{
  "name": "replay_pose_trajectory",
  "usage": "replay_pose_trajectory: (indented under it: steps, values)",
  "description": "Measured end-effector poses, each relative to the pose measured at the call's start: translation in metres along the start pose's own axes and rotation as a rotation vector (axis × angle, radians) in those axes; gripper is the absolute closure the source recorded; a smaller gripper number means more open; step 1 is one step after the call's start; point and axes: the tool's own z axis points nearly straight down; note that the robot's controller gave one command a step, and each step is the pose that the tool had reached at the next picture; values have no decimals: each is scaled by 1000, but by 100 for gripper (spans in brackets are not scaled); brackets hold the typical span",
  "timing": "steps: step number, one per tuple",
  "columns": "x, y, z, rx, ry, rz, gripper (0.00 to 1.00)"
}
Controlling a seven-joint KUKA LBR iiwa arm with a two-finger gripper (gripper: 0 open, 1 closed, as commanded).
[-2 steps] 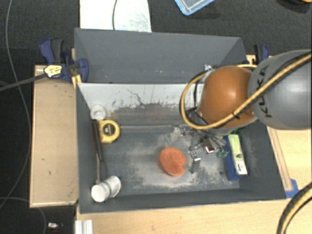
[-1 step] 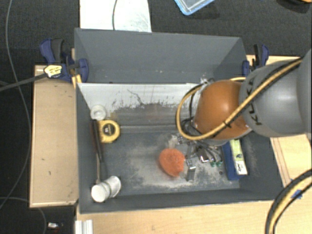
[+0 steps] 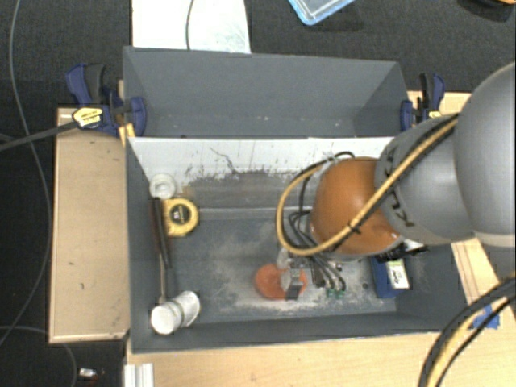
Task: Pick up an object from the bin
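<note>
My gripper (image 3: 293,278) is down near the floor of the bin, in its front middle, under the arm's orange cover. An orange-red round thing (image 3: 267,281) lies right at the gripper's left side, touching or nearly touching it. A small green thing (image 3: 333,295) lies just right of the gripper on the bin floor. Whether anything sits inside the gripper is hidden.
A mallet with a white head (image 3: 174,313) and a dark handle lies along the left wall. A yellow tape measure (image 3: 181,216) and a small white cap (image 3: 162,186) sit at the back left. A blue thing with a white label (image 3: 390,277) lies front right.
</note>
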Motion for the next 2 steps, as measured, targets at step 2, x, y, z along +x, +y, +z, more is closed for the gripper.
replay_pose_trajectory:
  steps: [2]
  values:
    - [1, 0, -21, 0, 3, 1, 100]
